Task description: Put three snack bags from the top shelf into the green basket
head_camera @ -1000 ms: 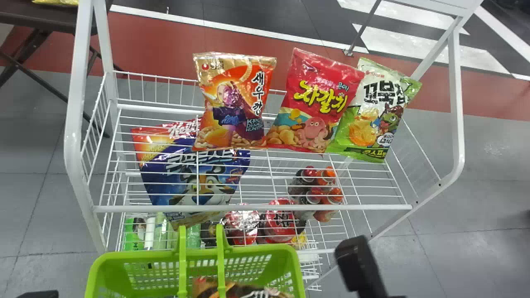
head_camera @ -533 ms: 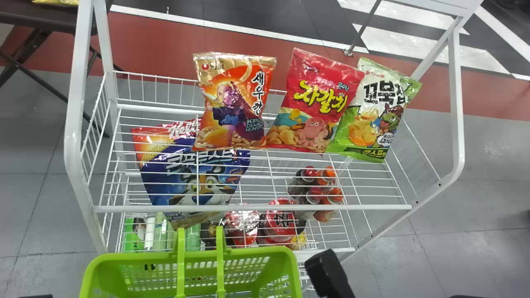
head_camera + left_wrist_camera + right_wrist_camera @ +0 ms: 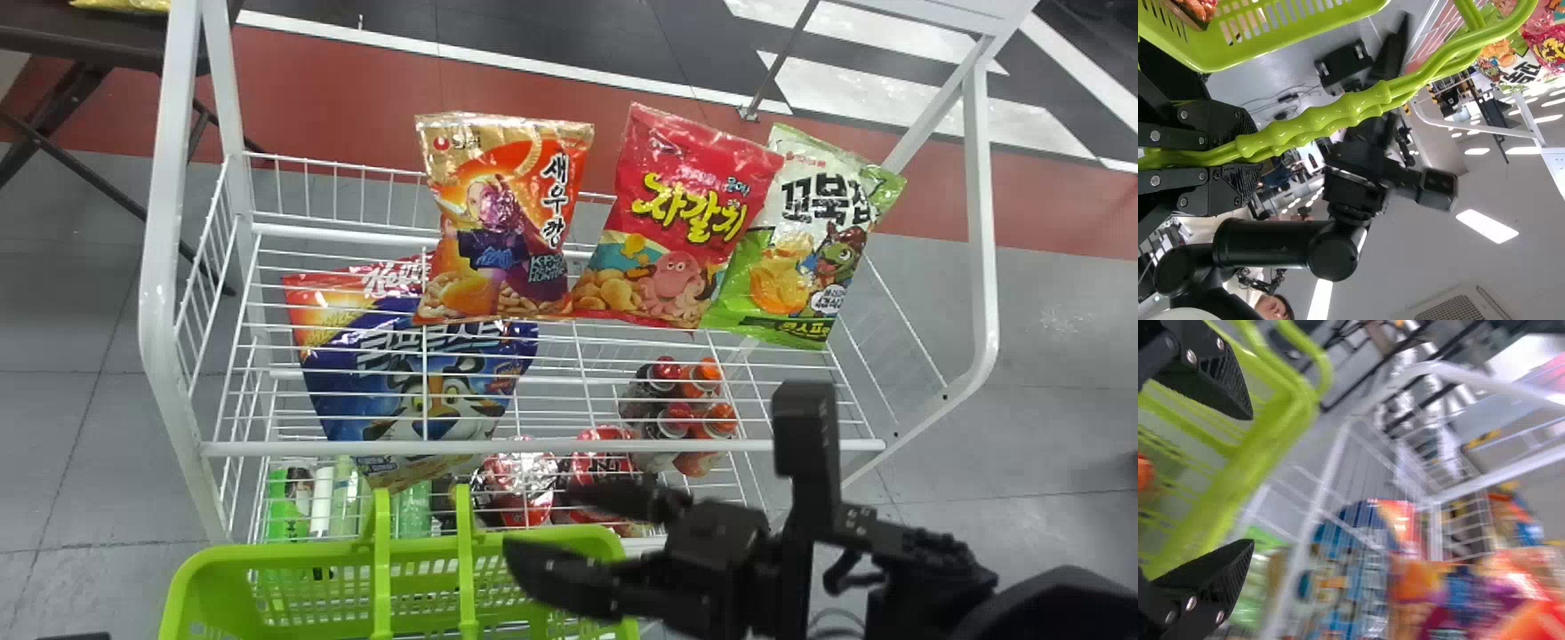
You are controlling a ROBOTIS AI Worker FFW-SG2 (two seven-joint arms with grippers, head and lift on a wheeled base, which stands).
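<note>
Between the closed jaws of the left gripper (image 3: 1248,155) is the green handle of the basket, both its bars pinched together. Just beside those jaws lies the green basket (image 3: 284,553), with something red and orange inside it. Right of the left jaws and ahead of the basket, a big blue bag (image 3: 413,382) shows through the wires below the top shelf (image 3: 533,447). Farther right, almost straight ahead of the right jaws and well apart from them, an orange snack bag (image 3: 502,222) leans at the back of the top shelf. The right gripper (image 3: 540,523) has its jaws wide apart with nothing between them; they point left, and in the head view one finger overlaps the basket's right part. Ahead of them and to their right, the red snack bag (image 3: 680,218) leans on the top shelf, tilted. Bottles with red and orange caps (image 3: 683,400) stand on a lower level, nearer to the right jaws than that bag. Farthest right of the right fingertips, the green snack bag (image 3: 800,240) leans beside the red one, its top tipped rightward.
</note>
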